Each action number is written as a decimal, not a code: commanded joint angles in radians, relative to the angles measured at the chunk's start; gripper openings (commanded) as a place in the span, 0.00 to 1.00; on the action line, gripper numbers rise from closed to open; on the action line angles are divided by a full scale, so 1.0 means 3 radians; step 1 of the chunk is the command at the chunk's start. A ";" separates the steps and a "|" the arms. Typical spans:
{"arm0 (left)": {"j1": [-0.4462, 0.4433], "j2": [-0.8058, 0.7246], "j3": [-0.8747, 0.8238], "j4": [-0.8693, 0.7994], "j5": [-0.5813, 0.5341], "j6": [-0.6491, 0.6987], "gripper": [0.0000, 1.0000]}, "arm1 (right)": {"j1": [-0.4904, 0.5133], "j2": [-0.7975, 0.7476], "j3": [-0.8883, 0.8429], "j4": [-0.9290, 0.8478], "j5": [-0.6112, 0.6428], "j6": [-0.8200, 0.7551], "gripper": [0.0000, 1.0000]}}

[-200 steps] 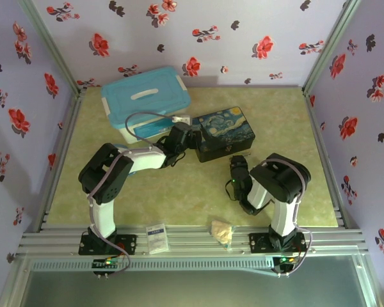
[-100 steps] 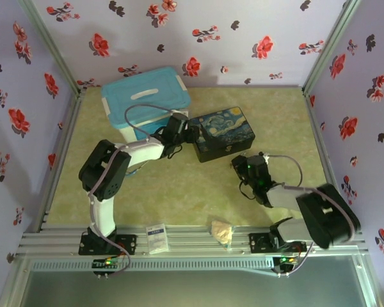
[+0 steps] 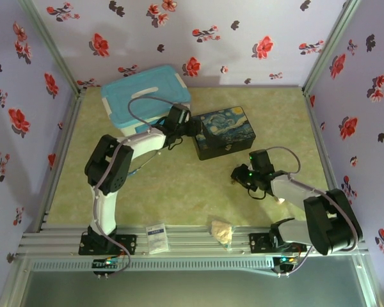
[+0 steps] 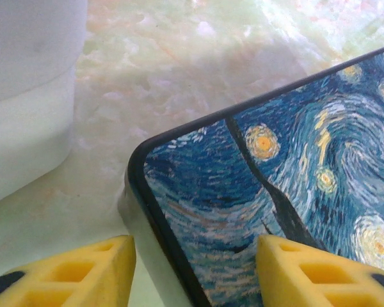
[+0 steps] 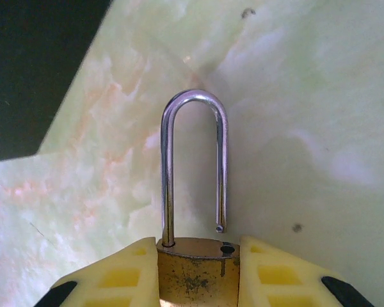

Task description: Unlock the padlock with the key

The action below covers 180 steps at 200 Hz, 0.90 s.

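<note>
Near the front right of the tabletop (image 3: 179, 185), the right gripper (image 5: 197, 256) has its jaws clamped on the padlock (image 5: 195, 275), held just above the surface. The shackle's free leg sits clear of the body (so the unlocking looks done to me). That arm reaches low and leftward. Next I'd guess it just needs setting down gently. Further back, the outstretched left gripper (image 4: 193, 256) hovers over the starry box (image 4: 294, 160) corner, jaws parted and empty.
</note>
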 commanded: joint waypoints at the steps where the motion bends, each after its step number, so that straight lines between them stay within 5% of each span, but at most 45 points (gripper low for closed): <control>1: 0.0035 -0.0240 -0.0080 -0.0380 0.0008 0.0144 0.55 | 0.0007 -0.0022 0.0169 -0.0945 0.0226 -0.0399 0.00; 28: 0.0036 -0.0502 -0.0093 -0.0500 -0.0005 0.0197 0.60 | 0.0011 0.0190 0.0445 -0.1529 0.0411 -0.0741 0.02; 75: 0.0025 -0.0967 -0.0294 -0.0518 -0.0003 0.0218 0.60 | 0.0079 0.0090 0.0542 -0.1727 0.0725 -0.0846 0.04; 122: -0.0069 -0.1514 -0.0747 -0.0497 0.0001 0.0172 0.63 | 0.0313 0.0231 0.0729 -0.1898 0.1167 -0.0805 0.31; 180: -0.0029 -0.3181 -0.1699 -0.0861 -0.0411 0.0265 0.75 | 0.0273 -0.0144 0.1102 -0.2115 0.1502 -0.0894 0.65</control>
